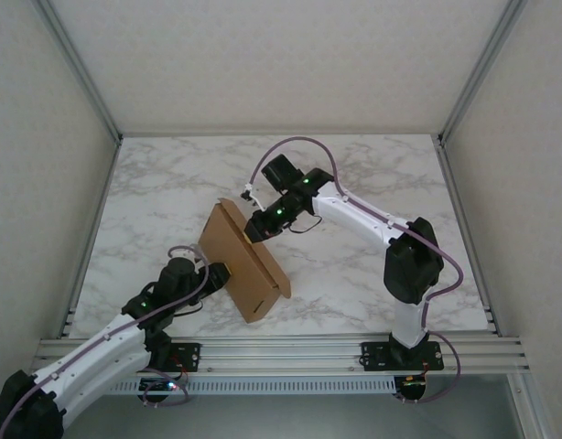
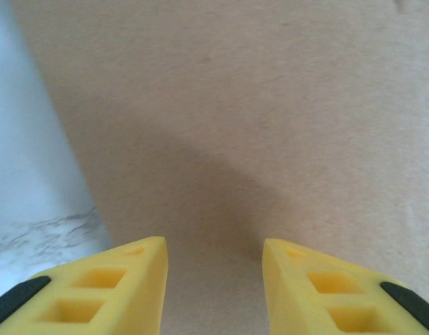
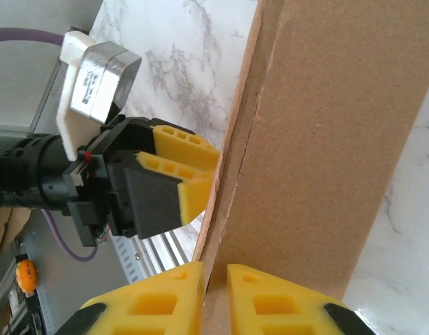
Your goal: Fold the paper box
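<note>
The paper box (image 1: 247, 263) is plain brown cardboard, folded shallow and standing on edge across the middle of the table. My right gripper (image 1: 257, 229) comes in from the far side, and in the right wrist view my right gripper (image 3: 214, 280) is shut on the thin edge of a wall of the paper box (image 3: 326, 139). My left gripper (image 1: 219, 274) is at the box's left face. In the left wrist view my left gripper (image 2: 214, 255) is open, its yellow fingertips (image 2: 153, 257) close to the flat cardboard (image 2: 256, 105). In the right wrist view my left gripper (image 3: 200, 176) has its tips against the panel.
The white marble table (image 1: 354, 274) has bare room to the right of the box and behind it. Aluminium frame rails (image 1: 290, 349) run along the near edge. White walls enclose the back and both sides.
</note>
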Controlling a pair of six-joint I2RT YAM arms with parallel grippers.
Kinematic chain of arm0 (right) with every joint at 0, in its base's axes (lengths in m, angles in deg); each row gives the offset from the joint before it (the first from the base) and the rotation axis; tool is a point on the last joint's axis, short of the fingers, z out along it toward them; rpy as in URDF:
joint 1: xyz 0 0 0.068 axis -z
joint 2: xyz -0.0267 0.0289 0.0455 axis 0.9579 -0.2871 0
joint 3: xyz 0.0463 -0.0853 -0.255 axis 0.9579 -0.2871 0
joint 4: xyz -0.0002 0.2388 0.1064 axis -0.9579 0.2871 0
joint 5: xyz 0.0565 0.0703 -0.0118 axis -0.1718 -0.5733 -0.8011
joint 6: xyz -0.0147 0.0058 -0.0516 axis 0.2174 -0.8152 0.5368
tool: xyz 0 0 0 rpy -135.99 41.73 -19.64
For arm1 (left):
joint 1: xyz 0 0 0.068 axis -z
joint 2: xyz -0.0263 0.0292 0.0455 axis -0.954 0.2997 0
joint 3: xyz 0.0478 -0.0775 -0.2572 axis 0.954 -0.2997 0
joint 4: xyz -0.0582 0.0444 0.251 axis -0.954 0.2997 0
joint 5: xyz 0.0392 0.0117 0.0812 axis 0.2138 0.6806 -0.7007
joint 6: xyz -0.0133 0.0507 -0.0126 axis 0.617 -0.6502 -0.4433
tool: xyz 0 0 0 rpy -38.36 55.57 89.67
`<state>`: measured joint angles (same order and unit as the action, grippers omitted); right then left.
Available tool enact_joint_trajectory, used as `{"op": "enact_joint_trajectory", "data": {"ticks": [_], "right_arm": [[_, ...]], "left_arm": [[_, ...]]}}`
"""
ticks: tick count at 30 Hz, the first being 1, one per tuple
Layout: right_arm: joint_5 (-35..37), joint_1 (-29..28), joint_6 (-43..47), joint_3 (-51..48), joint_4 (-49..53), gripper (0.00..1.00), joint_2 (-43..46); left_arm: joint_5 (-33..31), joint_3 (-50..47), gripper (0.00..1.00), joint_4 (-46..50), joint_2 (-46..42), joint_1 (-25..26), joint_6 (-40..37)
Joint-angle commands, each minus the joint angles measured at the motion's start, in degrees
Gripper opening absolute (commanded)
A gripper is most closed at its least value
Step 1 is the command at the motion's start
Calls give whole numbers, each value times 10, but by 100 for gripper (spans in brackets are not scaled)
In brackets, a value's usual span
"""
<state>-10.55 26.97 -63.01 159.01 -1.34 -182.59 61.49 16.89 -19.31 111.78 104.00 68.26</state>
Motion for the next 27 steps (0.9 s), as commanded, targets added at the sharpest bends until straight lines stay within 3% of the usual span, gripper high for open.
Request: {"op": "enact_joint_trajectory", "data": {"ticks": [1, 16, 27], "right_arm": [[-14, -25, -9, 12, -5, 16, -12], [30, -67, -10, 37, 3, 16, -56], [92, -99, 5, 102, 47, 22, -102]], "left_arm": [[-38, -15, 38, 39, -37, 4, 37], [-56, -19, 40, 48, -28, 5, 51], [-49, -23, 42, -34, 31, 5, 46]]}}
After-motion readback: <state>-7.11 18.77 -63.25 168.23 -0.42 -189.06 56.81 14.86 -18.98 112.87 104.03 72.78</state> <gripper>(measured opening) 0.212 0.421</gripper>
